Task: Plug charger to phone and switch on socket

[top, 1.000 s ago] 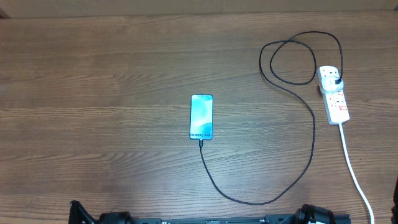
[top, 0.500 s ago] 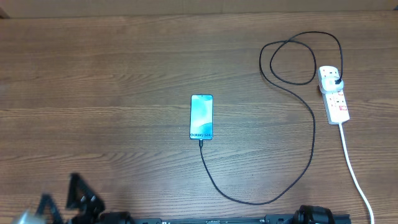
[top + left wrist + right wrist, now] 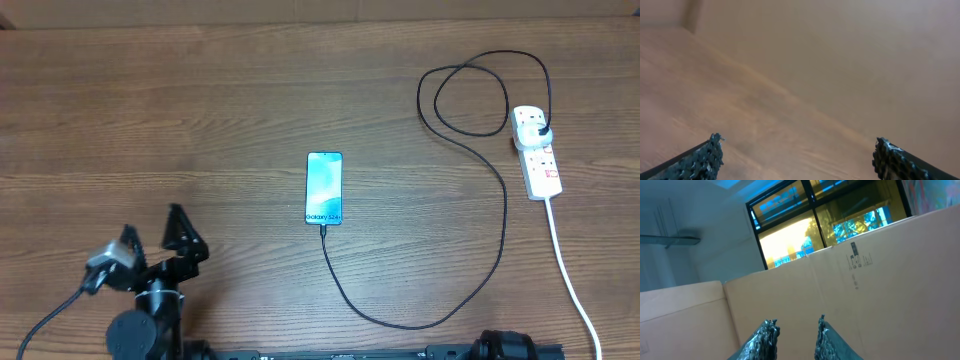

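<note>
The phone (image 3: 324,188) lies screen up, lit light blue, at the table's middle. The charger (image 3: 470,300), a thin black cable, meets the phone's near edge, sweeps right and coils beside the socket (image 3: 538,152), where its black plug (image 3: 541,128) sits in the far end. My left gripper (image 3: 153,232) is open at the front left, well short of the phone; in the left wrist view it (image 3: 800,160) stands wide with only wood between. My right gripper (image 3: 796,324) points up at a cardboard wall, jaws slightly apart, holding nothing. It is out of the overhead view.
The socket's thick white cord (image 3: 572,280) runs off the front right edge. A cardboard wall (image 3: 865,280) stands behind the table, with a window (image 3: 790,235) above it. The right arm's base (image 3: 505,346) sits at the front edge.
My left arm has come from the front edge into the overhead view and moved forward at the front left. Phone, cable and socket have not moved.
</note>
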`<state>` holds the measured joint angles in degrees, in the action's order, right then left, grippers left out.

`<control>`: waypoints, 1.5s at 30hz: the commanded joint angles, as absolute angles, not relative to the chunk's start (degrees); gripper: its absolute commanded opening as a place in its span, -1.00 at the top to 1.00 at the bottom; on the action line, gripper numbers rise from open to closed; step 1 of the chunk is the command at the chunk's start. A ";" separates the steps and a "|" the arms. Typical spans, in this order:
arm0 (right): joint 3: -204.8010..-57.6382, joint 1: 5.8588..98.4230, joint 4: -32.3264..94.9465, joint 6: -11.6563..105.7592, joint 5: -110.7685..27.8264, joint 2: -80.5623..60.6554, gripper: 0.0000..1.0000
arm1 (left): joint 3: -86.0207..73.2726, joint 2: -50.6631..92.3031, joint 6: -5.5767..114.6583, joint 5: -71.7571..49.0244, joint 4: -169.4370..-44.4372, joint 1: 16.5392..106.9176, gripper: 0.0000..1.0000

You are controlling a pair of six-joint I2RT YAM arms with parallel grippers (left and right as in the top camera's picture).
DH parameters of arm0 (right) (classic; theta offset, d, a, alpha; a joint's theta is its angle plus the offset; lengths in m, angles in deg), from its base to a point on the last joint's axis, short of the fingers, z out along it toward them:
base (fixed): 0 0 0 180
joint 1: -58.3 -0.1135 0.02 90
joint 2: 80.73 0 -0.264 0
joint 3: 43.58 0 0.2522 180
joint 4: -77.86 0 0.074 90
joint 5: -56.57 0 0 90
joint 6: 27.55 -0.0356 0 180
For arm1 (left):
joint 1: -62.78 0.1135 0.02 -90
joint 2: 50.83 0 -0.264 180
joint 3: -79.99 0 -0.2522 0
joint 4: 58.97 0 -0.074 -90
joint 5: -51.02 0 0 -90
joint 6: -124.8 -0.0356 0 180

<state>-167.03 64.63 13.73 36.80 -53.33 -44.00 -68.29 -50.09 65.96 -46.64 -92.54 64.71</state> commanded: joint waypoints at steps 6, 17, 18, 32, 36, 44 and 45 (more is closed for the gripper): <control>-166.90 64.37 14.27 37.00 -52.87 -44.19 0.47 | -77.47 -50.58 55.12 -39.45 -86.40 65.02 -0.99; -166.90 64.37 15.39 37.00 -53.22 -45.37 0.52 | -85.98 -50.51 53.81 -39.12 -77.14 65.02 -0.99; -166.90 64.37 15.41 37.00 -53.20 -45.48 0.52 | -85.98 -50.51 53.83 -39.08 -76.98 65.02 -0.99; -166.88 64.37 14.69 37.02 -53.20 -48.37 0.53 | -85.98 -50.51 53.61 -39.15 -77.14 65.02 -0.99; -166.90 64.37 14.71 37.00 -55.01 -48.54 0.53 | -85.98 -50.51 53.61 -39.12 -77.14 65.02 -0.99; -166.90 64.37 16.26 37.04 -60.06 -50.86 0.42 | -85.98 -50.51 53.61 -39.12 -77.14 65.02 -0.99; -166.90 64.37 16.35 37.08 -59.91 -51.80 0.39 | -85.98 -50.51 53.61 -39.12 -77.14 65.02 -0.99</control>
<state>-166.94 64.63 15.89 36.91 -58.55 -48.91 -85.58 -50.14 55.16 -39.98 -77.40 64.71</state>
